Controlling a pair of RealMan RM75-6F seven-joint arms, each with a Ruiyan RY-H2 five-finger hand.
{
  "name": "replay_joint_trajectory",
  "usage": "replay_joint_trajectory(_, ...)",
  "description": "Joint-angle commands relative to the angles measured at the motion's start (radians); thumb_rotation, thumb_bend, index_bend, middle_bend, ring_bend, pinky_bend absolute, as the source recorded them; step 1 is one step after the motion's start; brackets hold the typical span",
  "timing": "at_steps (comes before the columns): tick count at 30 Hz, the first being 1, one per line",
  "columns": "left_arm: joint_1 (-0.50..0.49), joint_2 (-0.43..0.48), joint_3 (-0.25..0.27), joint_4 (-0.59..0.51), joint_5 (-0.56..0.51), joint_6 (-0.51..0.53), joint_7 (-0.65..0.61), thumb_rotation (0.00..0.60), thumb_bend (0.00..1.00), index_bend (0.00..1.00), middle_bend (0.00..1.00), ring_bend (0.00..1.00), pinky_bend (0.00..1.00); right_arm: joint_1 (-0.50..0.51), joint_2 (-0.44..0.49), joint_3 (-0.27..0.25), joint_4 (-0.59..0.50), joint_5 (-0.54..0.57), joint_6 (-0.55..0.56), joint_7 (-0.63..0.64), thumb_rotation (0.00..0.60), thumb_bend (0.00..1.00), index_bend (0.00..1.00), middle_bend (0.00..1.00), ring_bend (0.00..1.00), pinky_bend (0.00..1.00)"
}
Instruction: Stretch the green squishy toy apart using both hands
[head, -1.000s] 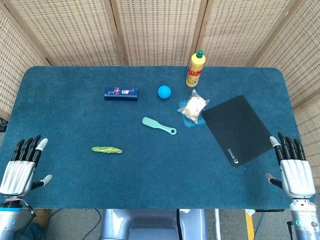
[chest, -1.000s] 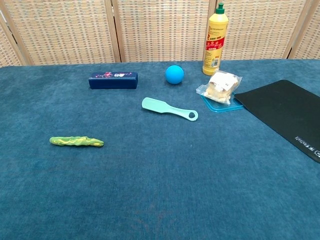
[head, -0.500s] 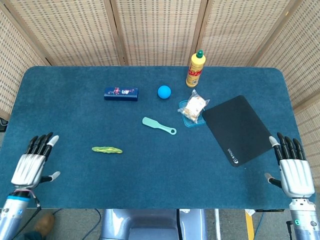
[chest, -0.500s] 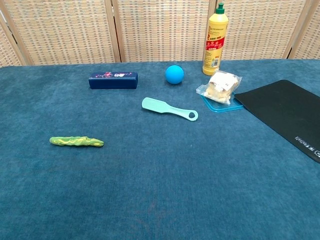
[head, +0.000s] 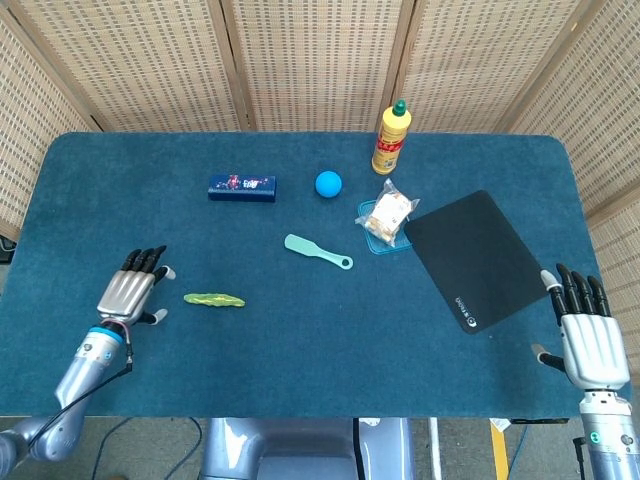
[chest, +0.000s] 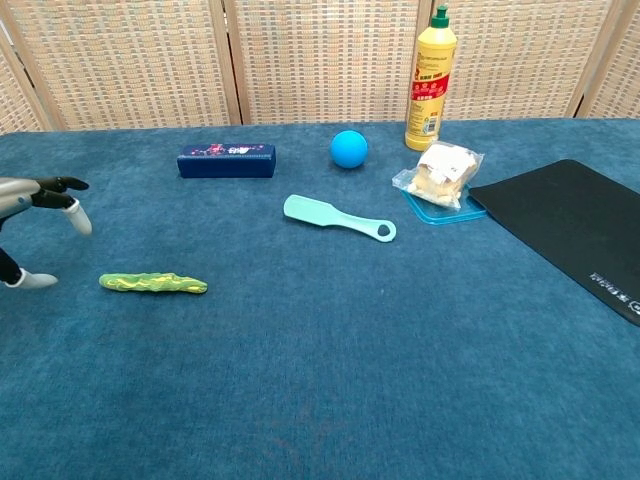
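The left hand (head: 128, 293) hovers over the table (head: 300, 350) just at 9 o'clock of the green squishy toy (head: 214, 299), fingers spread apart and holding nothing, not touching the toy. The toy lies flat and lengthwise left to right, at about 8 o'clock from the teal paddle (head: 318, 251) and well apart from it. To do this step well, the left hand should probably close on the toy's near end only, leaving the far end free for the other hand, and pinch firmly, since a soft toy may slip when pulled. Far off at 3 o'clock, at the table's edge beside the black mat (head: 477, 259), the right hand (head: 590, 340) waits with fingers open and nearly straight, empty; all of the 2-handed pull remains.
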Motion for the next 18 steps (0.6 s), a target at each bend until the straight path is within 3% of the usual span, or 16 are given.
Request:
replay_joint_trajectory(1, -0.024, -0.027, -0.002, 0.015, -0.049, -0.024, 0.038, 0.600, 0.30, 0.34, 0.00, 0.00, 0.00, 0.003, -0.002, 0.000, 0.003, 0.004, -0.005, 0.000, 0.600, 0.00, 0.00, 0.00, 0.00, 0.00)
replay_joint_trajectory(5, -0.037, -0.039, 0.001, 0.012, -0.075, -0.022, 0.064, 0.600, 0.30, 0.39, 0.00, 0.00, 0.00, 0.007, -0.003, 0.000, 0.006, 0.010, -0.013, 0.002, 0.600, 0.00, 0.00, 0.00, 0.00, 0.00)
replay_joint_trajectory(10, -0.053, -0.057, 0.001, 0.019, -0.098, -0.017, 0.091, 0.600, 0.37, 0.39, 0.00, 0.00, 0.00, 0.011, -0.002, 0.002, 0.007, 0.016, -0.018, 0.006, 0.600, 0.00, 0.00, 0.00, 0.00, 0.00)
replay_joint_trajectory(18, -0.080, -0.111, 0.017, 0.047, -0.135, -0.029, 0.129, 0.600, 0.37, 0.40, 0.00, 0.00, 0.00, 0.013, 0.001, 0.002, 0.011, 0.023, -0.024, 0.018, 0.600, 0.00, 0.00, 0.00, 0.00, 0.00)
